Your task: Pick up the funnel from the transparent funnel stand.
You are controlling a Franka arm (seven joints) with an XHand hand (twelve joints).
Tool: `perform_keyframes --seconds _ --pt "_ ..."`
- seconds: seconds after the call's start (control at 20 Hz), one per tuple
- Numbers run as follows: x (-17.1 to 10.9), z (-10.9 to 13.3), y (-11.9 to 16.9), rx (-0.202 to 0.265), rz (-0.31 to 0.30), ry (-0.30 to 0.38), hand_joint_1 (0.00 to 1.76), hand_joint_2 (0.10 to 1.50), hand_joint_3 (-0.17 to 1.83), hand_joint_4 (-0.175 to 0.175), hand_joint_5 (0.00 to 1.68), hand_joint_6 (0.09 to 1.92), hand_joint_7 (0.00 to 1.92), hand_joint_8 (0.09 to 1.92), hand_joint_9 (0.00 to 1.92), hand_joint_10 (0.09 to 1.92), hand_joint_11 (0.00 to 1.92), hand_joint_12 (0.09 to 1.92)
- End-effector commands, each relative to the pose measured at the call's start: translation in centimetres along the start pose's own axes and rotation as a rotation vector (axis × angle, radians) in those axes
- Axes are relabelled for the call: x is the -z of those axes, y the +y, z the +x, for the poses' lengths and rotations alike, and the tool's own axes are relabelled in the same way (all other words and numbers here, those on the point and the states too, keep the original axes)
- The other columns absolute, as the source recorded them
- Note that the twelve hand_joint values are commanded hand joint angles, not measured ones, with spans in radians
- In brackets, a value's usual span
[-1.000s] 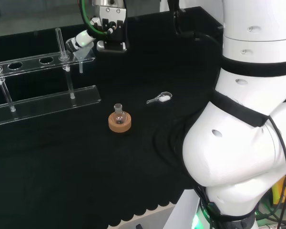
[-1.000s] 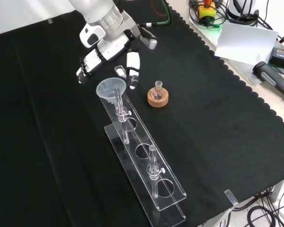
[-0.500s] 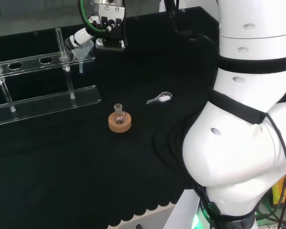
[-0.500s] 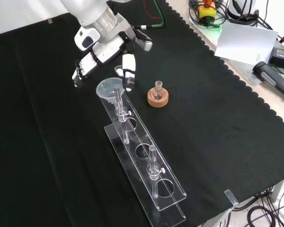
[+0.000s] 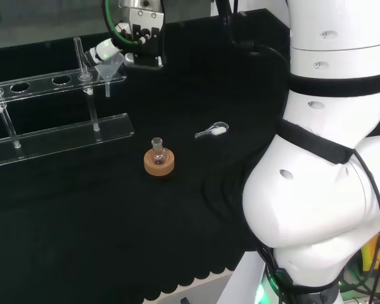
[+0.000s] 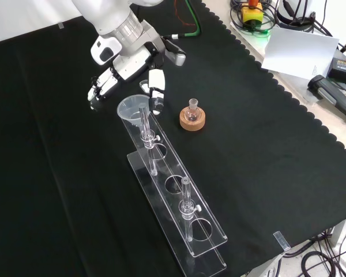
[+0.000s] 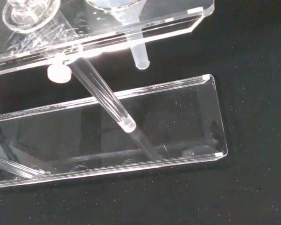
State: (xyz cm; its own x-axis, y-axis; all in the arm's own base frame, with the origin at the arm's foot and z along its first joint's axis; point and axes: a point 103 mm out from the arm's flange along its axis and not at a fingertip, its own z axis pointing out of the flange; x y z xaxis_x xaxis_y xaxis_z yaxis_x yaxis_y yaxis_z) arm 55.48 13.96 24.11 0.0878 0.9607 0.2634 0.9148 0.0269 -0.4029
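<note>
The funnel (image 6: 132,109) was clear, with a wide round mouth and a short narrow stem. It sat upright in the end hole of the transparent funnel stand (image 6: 179,199), its cone resting in the upper shelf and its stem (image 7: 138,56) hanging below that shelf, clear of the base plate. In the front view it stood at the far end of the stand; in the head view it was at the stand's right end (image 5: 109,71). The stand was made of two long clear plates, one above the other, joined by thin clear posts, and it lay on the black cloth of the table. Its other holes looked empty.
</note>
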Motion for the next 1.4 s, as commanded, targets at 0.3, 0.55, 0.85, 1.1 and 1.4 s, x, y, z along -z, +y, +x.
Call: perform_keyframes --seconds 0.3,0.55,0.85,1.1,1.4 --pt "-0.2 0.1 -0.1 -0.003 0.005 0.005 0.38 0.68 0.0 -0.075 0.0 0.09 0.22 0.12 0.07 0.09 0.0 0.1" --pt "-0.4 0.4 -0.2 0.001 0.014 0.005 0.38 0.69 0.0 -0.077 0.0 0.09 0.23 0.13 0.08 0.09 0.0 0.1" --pt "-0.5 0.5 -0.3 -0.002 0.015 0.006 0.37 0.69 0.0 -0.077 0.02 0.09 0.24 0.31 0.05 0.23 0.0 0.15" --pt "-0.7 1.0 0.4 -0.015 0.0 0.018 0.38 0.69 0.0 -0.075 0.07 0.09 0.23 0.47 0.0 0.46 0.0 0.18" --pt "-0.4 2.7 1.6 -0.036 0.008 0.007 0.39 0.7 0.0 -0.069 0.12 0.09 0.27 0.53 0.0 0.58 0.0 0.29"
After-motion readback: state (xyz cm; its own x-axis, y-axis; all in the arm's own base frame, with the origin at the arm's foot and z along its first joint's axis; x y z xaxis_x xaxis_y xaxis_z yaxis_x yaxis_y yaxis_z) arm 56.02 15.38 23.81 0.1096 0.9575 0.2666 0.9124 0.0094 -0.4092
